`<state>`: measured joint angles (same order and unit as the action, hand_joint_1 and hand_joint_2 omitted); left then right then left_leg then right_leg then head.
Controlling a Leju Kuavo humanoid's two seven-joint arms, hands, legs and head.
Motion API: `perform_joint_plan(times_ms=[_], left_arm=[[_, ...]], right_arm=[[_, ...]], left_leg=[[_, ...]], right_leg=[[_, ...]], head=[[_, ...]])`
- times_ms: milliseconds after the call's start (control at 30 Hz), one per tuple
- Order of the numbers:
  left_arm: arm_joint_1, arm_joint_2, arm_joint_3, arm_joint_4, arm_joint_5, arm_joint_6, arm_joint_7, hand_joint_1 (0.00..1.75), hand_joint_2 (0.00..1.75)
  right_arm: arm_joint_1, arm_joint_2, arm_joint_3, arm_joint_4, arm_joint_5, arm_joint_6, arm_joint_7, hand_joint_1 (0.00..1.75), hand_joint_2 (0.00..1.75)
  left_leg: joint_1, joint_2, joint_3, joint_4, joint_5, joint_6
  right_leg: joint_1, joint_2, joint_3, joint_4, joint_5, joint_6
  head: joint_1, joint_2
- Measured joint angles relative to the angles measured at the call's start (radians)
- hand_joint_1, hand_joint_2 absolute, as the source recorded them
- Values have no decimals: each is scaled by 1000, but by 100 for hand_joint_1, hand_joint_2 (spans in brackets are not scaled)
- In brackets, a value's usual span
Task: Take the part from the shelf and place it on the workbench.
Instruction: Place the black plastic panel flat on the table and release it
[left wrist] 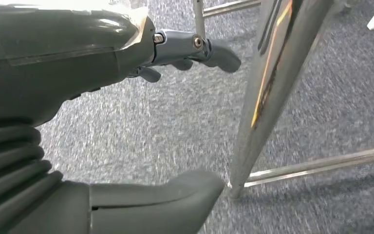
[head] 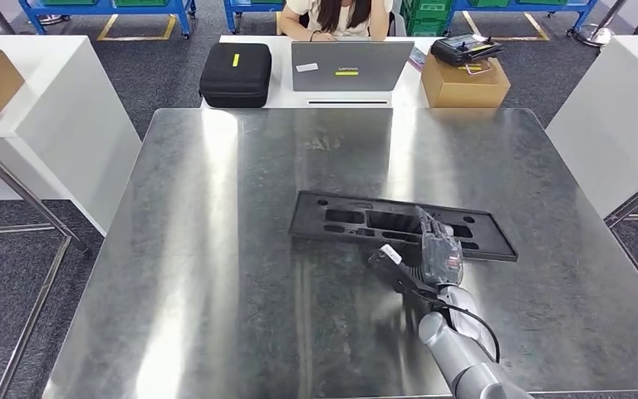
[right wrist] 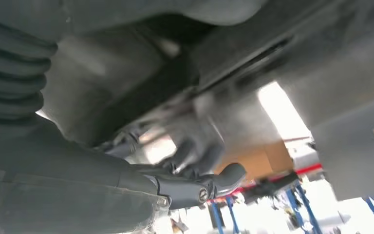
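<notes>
The part (head: 357,221), a long flat black plastic panel with cut-outs, is tilted, its near edge raised off the steel workbench (head: 216,249) right of centre. My right hand (head: 432,249) is over the panel's near edge, fingers (head: 429,224) reaching onto it and the wrist camera sticking out to the side above the table. The right wrist view is blurred; there the dark part (right wrist: 165,87) runs close by the extended fingers (right wrist: 221,179), with a gap at the fingertip. My left hand (left wrist: 126,122) hangs beside the bench over the grey carpet, fingers apart and holding nothing.
Behind the workbench stands a white desk with a black case (head: 235,73), a laptop (head: 350,65) and a cardboard box (head: 463,83); a person (head: 336,17) sits there. White tables flank both sides. A steel leg (left wrist: 268,92) stands close to my left hand.
</notes>
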<state>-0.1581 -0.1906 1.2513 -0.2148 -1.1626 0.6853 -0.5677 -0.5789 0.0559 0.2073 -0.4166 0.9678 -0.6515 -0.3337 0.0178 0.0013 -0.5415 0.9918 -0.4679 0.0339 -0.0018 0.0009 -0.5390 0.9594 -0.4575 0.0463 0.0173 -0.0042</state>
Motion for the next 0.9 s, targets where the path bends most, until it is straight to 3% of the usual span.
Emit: perform_joint_plan(times_ms=[67, 133, 167, 233, 300, 333, 400, 467, 567, 633, 733, 800, 833, 900], left_arm=[[0, 0, 0, 0, 0, -1, 3, 0, 0], [0, 1, 0, 0, 0, -3, 4, 0, 0], [0, 2, 0, 0, 0, -3, 5, 0, 0], [1, 3, 0, 0, 0, -4, 7, 0, 0], [1, 3, 0, 0, 0, -4, 9, 0, 0], [1, 4, 0, 0, 0, -4, 9, 0, 0], [1, 5, 0, 0, 1, -5, 10, 0, 0], [-1, 6, -1, 0, 1, -4, 12, 0, 0], [-2, 6, -1, 1, 1, -4, 13, 0, 0], [-2, 6, -1, 1, 1, -4, 13, 0, 0], [-3, 6, -2, 0, 1, -4, 15, 0, 0], [-2, 5, -2, 1, 2, -5, 19, 0, 0], [-2, 4, -3, 1, 3, -6, 21, 0, 0], [-1, 3, -5, 1, 8, -7, 23, 0, 0]], right_arm=[[11, 0, -1, 3, -1, 0, 1, 0, 0], [17, 0, -1, 5, -1, 0, 1, 0, 0], [19, 0, -1, 6, -1, 0, 1, 0, 0], [24, 0, -1, 8, -1, 0, 1, 0, 0], [29, 0, -1, 10, -1, 0, 1, 0, 0], [30, 1, -1, 11, 0, 0, 1, 0, 0], [29, 1, -1, 12, 1, 0, 1, 0, 0], [28, 0, -1, 12, 1, 0, 1, 0, 0], [27, -1, -1, 12, 1, 0, 1, 0, 0], [27, -3, -1, 12, 2, 0, 1, 0, 0], [29, -3, -1, 13, -4, 24, -4, 0, 0], [30, -3, -1, 14, -14, 80, -8, 0, 0], [27, -5, -1, 13, -17, 120, -5, 0, 0], [13, -8, -1, 7, -17, 195, 6, 0, 0]], left_leg=[[1, -3, -3, 2, -2, -11], [4, -4, -27, 47, -31, -20], [6, -4, -54, 99, -61, -25], [7, -4, -125, 234, -122, -34], [12, -4, -167, 297, -126, -42], [15, -3, -161, 272, -98, -44], [23, 0, -106, 142, -23, -48], [23, -1, -62, 42, 18, -42], [12, -6, -58, 26, 20, -15], [11, -5, -55, 17, 27, 3], [11, -3, -56, 12, 30, 16], [10, -5, -57, 12, 29, 17], [10, -5, -56, 13, 29, 16], [11, -5, -53, 13, 27, 12]], right_leg=[[-8, -1, 3, -3, 13, -12], [-21, -3, 7, -8, 21, -26], [-27, -4, 7, -9, 23, -31], [-24, -5, 4, -9, 23, -38], [-24, -4, 4, -8, 21, -37], [-25, -2, 4, -7, 19, -36], [-28, 1, 6, 1, 11, -26], [-23, 3, 3, 11, 2, -12], [-16, 4, -2, 11, -1, 9], [-17, 3, -17, 40, -18, 15], [-20, 2, -110, 225, -99, 7], [-20, 2, -159, 314, -121, 14], [-20, 2, -154, 300, -108, 22], [-22, 1, -93, 171, -52, 38]], head=[[-2, 0], [-9, 0], [-14, 0], [-20, 0], [-21, 0], [-22, 0], [-23, 0], [-21, 0], [-15, 0], [-12, 0], [-2, 0], [0, 0], [2, 0], [6, 0]])
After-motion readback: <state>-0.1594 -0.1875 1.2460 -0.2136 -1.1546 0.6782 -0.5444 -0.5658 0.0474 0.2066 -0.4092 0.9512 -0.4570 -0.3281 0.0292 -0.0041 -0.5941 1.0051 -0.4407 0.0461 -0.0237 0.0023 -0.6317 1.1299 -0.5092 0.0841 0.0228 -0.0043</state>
